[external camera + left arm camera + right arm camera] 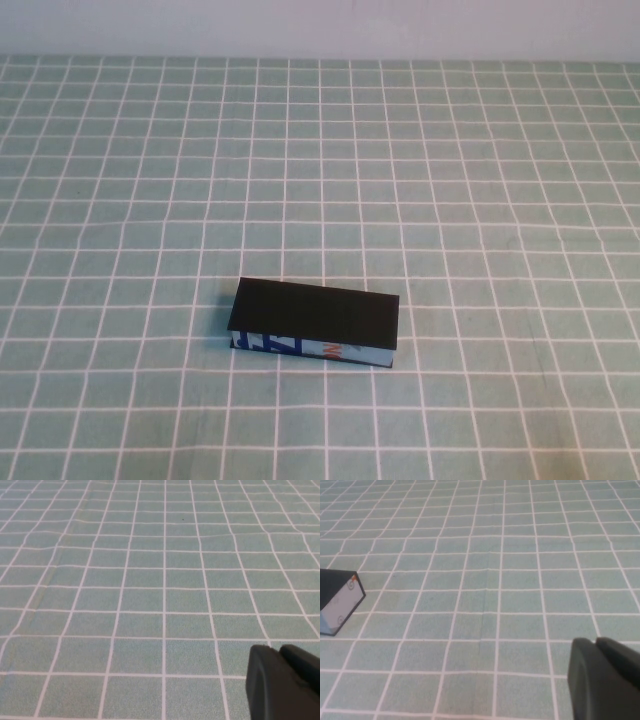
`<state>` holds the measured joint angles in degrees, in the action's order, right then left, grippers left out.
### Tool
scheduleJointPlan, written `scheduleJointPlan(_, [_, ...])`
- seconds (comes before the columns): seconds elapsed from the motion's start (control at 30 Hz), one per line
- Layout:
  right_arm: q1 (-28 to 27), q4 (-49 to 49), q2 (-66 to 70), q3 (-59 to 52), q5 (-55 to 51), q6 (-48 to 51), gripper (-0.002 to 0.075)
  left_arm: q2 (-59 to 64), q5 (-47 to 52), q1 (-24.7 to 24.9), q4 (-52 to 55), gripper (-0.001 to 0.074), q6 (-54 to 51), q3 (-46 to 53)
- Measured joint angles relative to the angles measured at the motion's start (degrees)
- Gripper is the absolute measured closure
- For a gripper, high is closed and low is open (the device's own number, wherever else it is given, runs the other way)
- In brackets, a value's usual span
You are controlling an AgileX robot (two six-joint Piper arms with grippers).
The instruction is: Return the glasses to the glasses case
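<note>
- the surface [480, 180] is covered with a pale green cloth that has a grid of thin white lines; it fills almost all of the high view, and a plain light wall runs along the far edge.
- the cloth looks soft and matte, with a few slight wrinkles that bend the white lines a little in the wrist views.
- one glasses case [316, 323] lies on the surface, near the front and a little left of the middle in the high view.
- it is a long rectangular box; its flat black lid is down, so it is closed, and the lid is matte and without pattern.
- the front side of the case, which faces the robot, is printed blue, white and orange.
- in the right wrist view one corner of the case [339, 601] shows, with the black top and a light printed end side.
- no glasses show in any view; whether they are inside the closed case cannot be told.
- the left hand [284, 682] shows only as a dark, smooth part at the edge of the left wrist view, above bare cloth; it is clenched, with nothing in it.
- the right hand [605, 677] shows the same way in the right wrist view, well apart from the case; it is also clenched, with nothing in it.
</note>
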<state>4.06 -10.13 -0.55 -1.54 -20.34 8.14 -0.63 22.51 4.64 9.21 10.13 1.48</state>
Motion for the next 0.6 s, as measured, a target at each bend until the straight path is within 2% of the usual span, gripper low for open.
scheduleJointPlan(0.6, [0.0, 0.0, 0.0, 0.0, 0.0, -0.1, 0.0738, 0.0, 0.0, 0.0, 0.0, 0.0734, 0.6, 0.0])
